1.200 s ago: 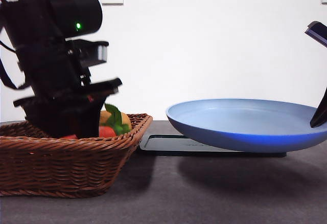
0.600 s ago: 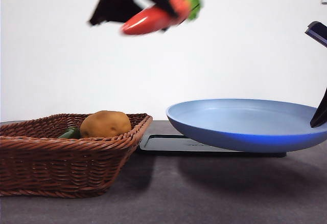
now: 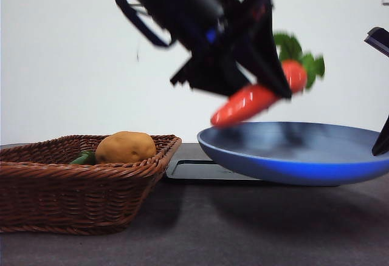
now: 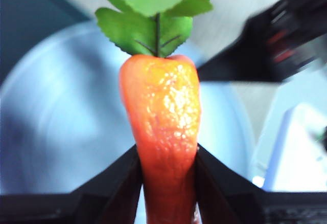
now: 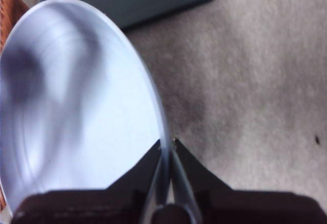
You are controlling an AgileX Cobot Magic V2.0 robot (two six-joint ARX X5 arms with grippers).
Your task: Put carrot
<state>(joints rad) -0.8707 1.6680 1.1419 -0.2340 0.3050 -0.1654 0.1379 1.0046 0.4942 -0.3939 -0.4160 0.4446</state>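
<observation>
1. The left gripper pinches the carrot between its two black jaws, gripping the thick part, and holds it in the air above the left part of the blue pan.
2. The carrot is glossy red-orange and tapered, with a tuft of green leaves at its thick end. It hangs tilted: the pointed tip is low and to the left, just above the pan's rim, and the leafy end is higher and to the right.
3. On the left, a brown wicker basket sits on the dark table, holding a yellow-brown potato.
4. Between basket and pan lies a flat dark board, partly under the pan.
5. On the right, the right gripper is pressed onto the pan's thin rim.
</observation>
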